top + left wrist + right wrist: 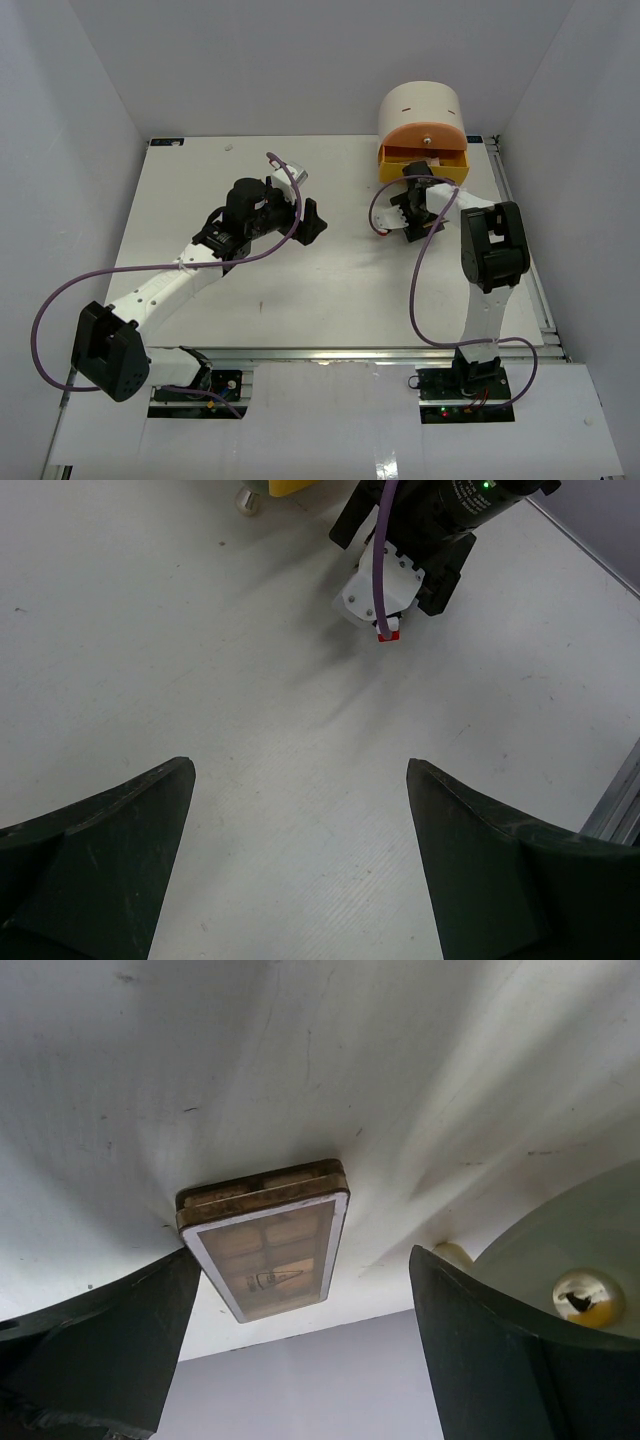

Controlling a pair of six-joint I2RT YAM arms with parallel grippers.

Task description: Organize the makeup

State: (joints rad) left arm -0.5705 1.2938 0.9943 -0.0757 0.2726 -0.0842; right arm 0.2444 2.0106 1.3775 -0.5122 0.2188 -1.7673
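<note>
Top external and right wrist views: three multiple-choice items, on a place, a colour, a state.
1. The drawer unit stands on the table at: A far right corner; B near left edge; C centre.
2. Its open drawer is: A blue; B orange; C green.
3. The right gripper's jaws, by the brown palette, are: A shut empty; B clamped on it; C open around it.
Answers: A, the top view shows it there; B, its front is orange; C, a wide gap shows in the wrist view.

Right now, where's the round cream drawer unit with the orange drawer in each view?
Top external: round cream drawer unit, back right of table.
Left wrist: yellow sliver at top edge.
Right wrist: right edge, pale curved front, gold knob.
Shared landmark: right gripper.
</note>
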